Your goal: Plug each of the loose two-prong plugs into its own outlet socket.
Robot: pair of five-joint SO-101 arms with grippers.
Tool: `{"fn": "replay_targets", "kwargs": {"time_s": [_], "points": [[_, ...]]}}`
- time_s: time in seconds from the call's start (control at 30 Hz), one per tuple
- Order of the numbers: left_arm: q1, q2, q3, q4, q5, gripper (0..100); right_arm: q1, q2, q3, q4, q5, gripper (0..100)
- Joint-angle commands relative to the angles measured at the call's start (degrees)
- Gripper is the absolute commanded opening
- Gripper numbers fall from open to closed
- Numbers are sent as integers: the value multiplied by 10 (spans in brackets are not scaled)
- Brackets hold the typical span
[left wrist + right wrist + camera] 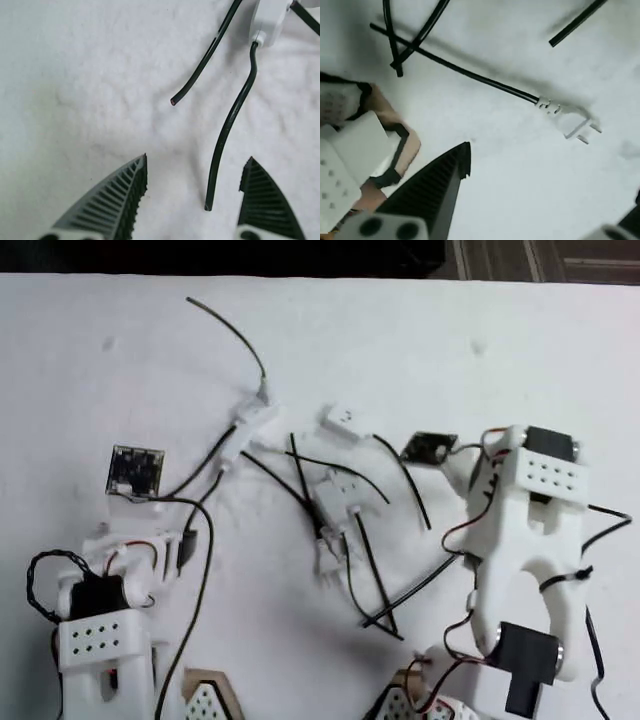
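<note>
Plug (570,125): likely light, rigid shell, limp cord; pinch shell flanks, clear of prongs. Left end effector (196,165) and right end effector (550,185) both wide. Cord tangle (335,505) at 9 o'clock of right arm (520,530).

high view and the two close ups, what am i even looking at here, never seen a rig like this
The high view looks down on a white table with two small robot arms. Loose black cords and white plug pieces lie between them. The other two pictures come from cameras on the wrists. The left gripper is open over two cord ends; the right gripper is open near a two-prong plug. Nothing is held.
</note>
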Motion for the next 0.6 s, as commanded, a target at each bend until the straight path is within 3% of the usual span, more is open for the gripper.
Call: {"fn": "replay_targets", "kwargs": {"time_s": [0.0, 0.2, 0.57], "points": [[-3, -9, -17, -12, 2, 298, 29, -3, -20, 7, 105, 483], [-3, -9, -17, -12, 2, 298, 53, -2, 36, -80, 189, 483], [-3, -9, -17, -12, 2, 298, 37, -2, 199, -328, 194, 468]]}}
